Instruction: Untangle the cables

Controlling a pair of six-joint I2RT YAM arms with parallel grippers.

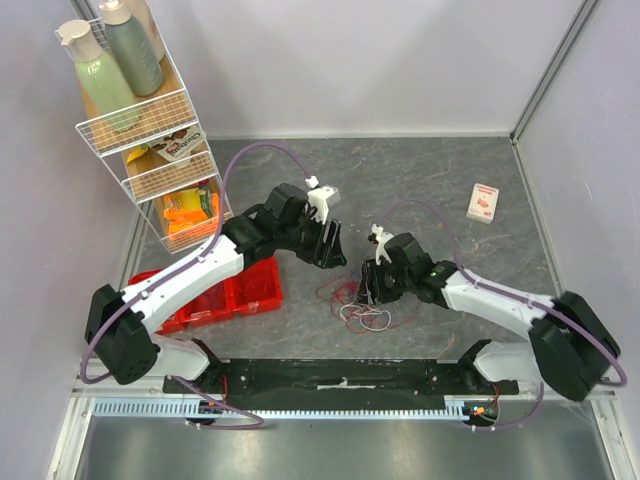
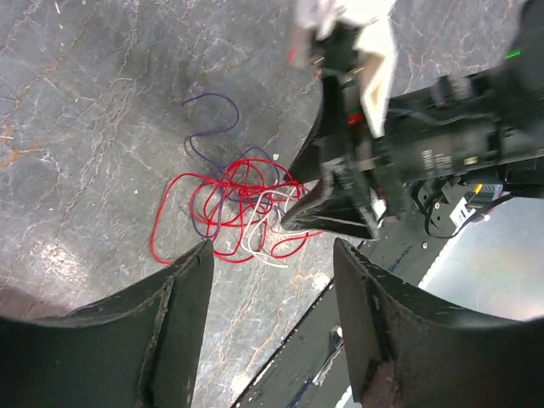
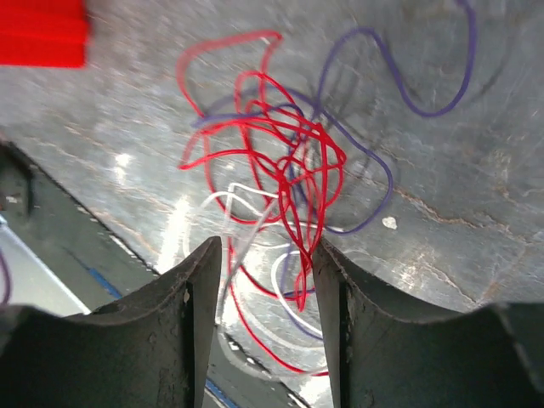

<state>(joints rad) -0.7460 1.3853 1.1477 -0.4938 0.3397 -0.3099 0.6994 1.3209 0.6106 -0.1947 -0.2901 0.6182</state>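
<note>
Right claw (image 3: 268,255), half open, straddles red and white strands of the cables (image 3: 289,166). Left claw (image 2: 272,251), wide and empty, hovers near. I judge nothing separated yet: the cables lie knotted on the surface (image 3: 442,212), near-centre.

Packet (image 1: 180,148) on wire rack (image 1: 130,127): white lettering, too small to read
Small box (image 1: 484,202), well beyond right pincer (image 1: 372,292): red print, unreadable
Right arm casing (image 2: 438,157): white marks, blurred

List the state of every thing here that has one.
cables: tangled in one heap on the table
left gripper: open, empty
right gripper: open, strands between its fingers
bottles: upright, capped, on the rack
small box: lying flat
red bin: upright
</note>
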